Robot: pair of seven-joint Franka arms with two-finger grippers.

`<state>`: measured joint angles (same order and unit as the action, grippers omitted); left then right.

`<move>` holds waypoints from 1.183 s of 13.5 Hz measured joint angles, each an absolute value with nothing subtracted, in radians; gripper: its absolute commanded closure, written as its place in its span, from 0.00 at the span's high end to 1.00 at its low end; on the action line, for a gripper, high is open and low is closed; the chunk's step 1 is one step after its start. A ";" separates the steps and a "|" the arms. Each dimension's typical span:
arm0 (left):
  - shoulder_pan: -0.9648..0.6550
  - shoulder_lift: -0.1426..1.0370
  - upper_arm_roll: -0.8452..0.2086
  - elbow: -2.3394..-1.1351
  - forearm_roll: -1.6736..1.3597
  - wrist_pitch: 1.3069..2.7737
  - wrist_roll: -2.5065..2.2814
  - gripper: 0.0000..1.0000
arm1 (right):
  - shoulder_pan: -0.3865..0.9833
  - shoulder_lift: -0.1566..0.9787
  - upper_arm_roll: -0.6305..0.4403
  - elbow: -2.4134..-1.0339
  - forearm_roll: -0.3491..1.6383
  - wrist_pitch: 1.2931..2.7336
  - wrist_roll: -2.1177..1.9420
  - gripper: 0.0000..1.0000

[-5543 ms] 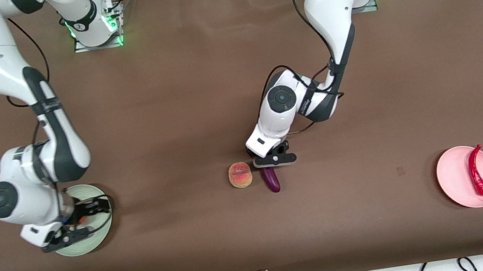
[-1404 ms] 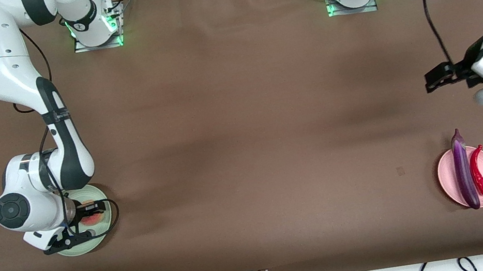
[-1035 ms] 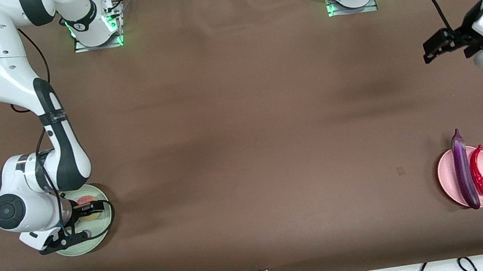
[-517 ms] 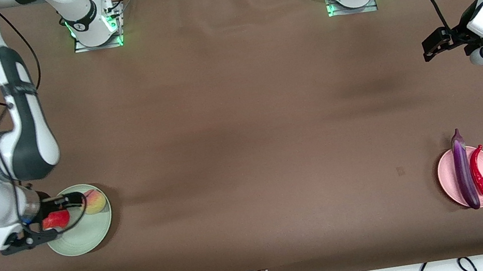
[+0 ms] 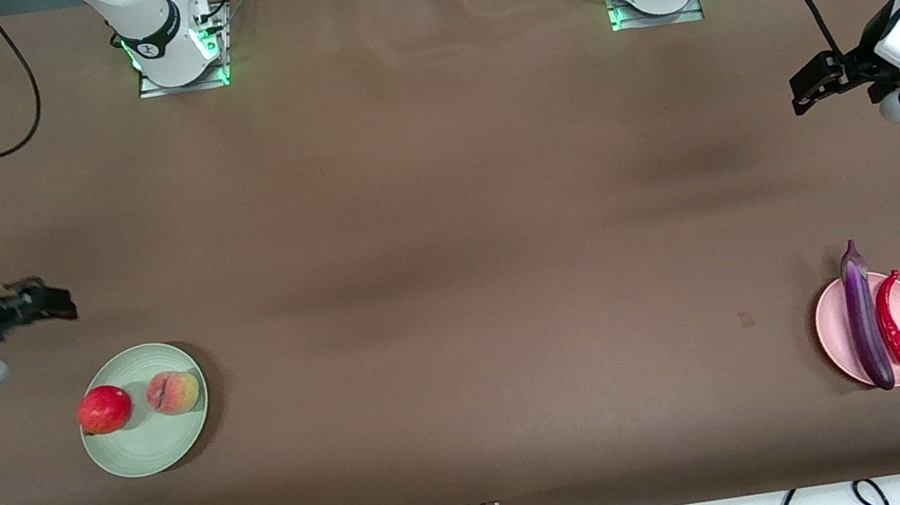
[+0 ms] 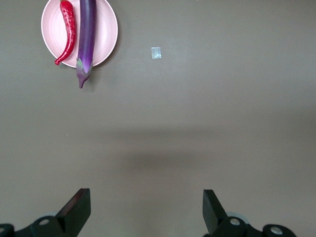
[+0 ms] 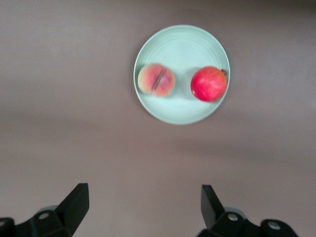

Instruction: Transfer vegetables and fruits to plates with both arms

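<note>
Nearest the front camera, toward the right arm's end of the table (image 5: pixel 456 288), lies the mint green plate (image 5: pixel 158 448) (image 7: pixel 177 108), carrying the red pomegranate (image 5: pixel 104 409) (image 7: pixel 209 84) and the peach (image 5: pixel 173 393) (image 7: pixel 156 80), side by side, just apart, both on the half of the plate farther from the camera, with the pomegranate at the rim on the right arm's side. About as near, toward the left arm's end, sits the pink plate (image 5: pixel 835 325) (image 6: pixel 106 29), bearing the purple eggplant (image 5: pixel 864 316) (image 6: pixel 86 39) and the red chili pepper (image 5: pixel 889 321) (image 6: pixel 66 30), lengthwise beside each other and touching or nearly so. Overhanging the rim at both ends is the eggplant, with its stem tip pointing away from the camera; just past the far rim reaches the chili, its green stem toward the camera. Between the pink plate and the middle of the table, a small pale mark (image 5: pixel 746 319) (image 6: pixel 156 52) on the brown cover. Higher up, over bare table at the right arm's end, hangs the right gripper (image 5: pixel 42 302) (image 7: pixel 143 210), fingers spread wide and holding nothing, with the green plate in its wrist view. Over bare table at the left arm's end hangs the left gripper (image 5: pixel 819 81) (image 6: pixel 146 210), likewise wide apart and empty, clear of the pink plate. Farthest off, along the table's edge, stand the two arm bases, lit green.
</note>
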<state>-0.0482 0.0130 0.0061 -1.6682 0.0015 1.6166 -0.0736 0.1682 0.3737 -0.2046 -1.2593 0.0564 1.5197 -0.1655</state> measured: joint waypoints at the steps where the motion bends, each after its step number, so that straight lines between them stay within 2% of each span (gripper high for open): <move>1: -0.044 0.013 0.008 -1.668 0.002 1.617 -0.073 1.00 | 0.165 0.340 -0.200 -1.279 0.055 1.502 -0.166 1.00; 7: -0.042 0.013 0.002 -1.668 0.002 1.617 -0.072 1.00 | 0.077 0.165 -0.136 -1.404 -0.003 1.475 -0.172 1.00; 9: -0.042 0.013 0.001 -1.668 0.002 1.617 -0.072 1.00 | 0.047 0.126 -0.068 -1.434 -0.019 1.460 -0.177 1.00; 11: -0.042 0.013 0.001 -1.668 0.002 1.617 -0.072 1.00 | 0.040 0.113 -0.012 -1.452 -0.040 1.450 -0.156 1.00; 16: -0.042 0.013 0.001 -1.668 0.002 1.617 -0.072 1.00 | 0.028 0.114 -0.003 -1.459 -0.045 1.449 -0.122 1.00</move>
